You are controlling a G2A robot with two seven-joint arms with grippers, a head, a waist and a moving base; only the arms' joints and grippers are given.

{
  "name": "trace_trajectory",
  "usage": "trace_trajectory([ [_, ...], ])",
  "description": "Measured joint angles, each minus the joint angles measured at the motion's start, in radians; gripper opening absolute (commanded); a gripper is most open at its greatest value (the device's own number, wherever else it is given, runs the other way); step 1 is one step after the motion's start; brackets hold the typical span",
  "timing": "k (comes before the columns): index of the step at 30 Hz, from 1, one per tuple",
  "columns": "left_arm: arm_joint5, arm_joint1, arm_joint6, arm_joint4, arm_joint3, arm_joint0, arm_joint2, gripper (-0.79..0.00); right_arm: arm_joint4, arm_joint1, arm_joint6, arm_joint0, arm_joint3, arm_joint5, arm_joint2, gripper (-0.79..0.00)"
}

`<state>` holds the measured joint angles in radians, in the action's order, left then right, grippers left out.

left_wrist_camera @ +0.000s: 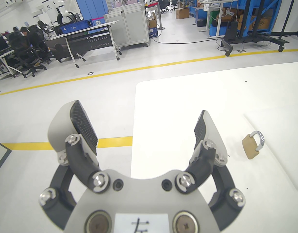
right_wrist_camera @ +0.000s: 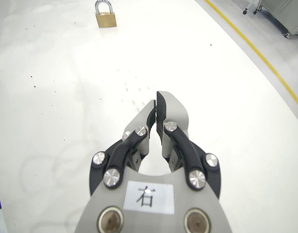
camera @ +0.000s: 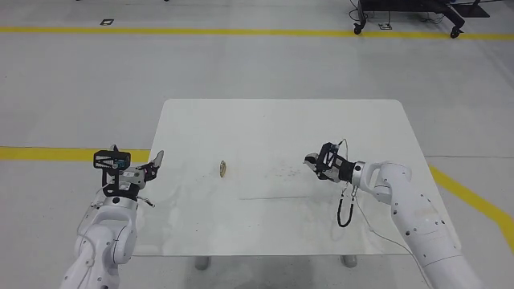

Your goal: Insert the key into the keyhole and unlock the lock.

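lock point(camera: 222, 168) on table point(camera: 281, 120), between left claw point(camera: 154, 167) and right claw point(camera: 310, 160)

Lock point(right_wrist_camera: 105, 20): prob. brass body, glossy steel shackle.

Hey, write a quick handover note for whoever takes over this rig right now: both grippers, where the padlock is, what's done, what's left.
Left gripper: open, holding nothing, at the left edge of the table.
Right gripper: shut, over the table's right half, pointing toward the padlock. I cannot tell whether the key is between its pads.
Padlock: upright on the table between the two grippers, nearer the left one and touched by neither. Its shackle looks shut.
Done: nothing at the lock yet.
Left: steady the padlock, insert the key, and turn it to unlock.
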<state>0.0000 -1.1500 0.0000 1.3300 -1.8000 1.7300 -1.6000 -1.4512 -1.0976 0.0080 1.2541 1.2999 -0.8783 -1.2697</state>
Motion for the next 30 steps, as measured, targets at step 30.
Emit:
trace_trajectory([
  [30, 0.000, 0.000, 0.000, 0.000, 0.000, 0.000, 0.000, 0.000, 0.367, -0.049, -0.054, -0.134, -0.115, -0.080, 0.151, -0.785],
])
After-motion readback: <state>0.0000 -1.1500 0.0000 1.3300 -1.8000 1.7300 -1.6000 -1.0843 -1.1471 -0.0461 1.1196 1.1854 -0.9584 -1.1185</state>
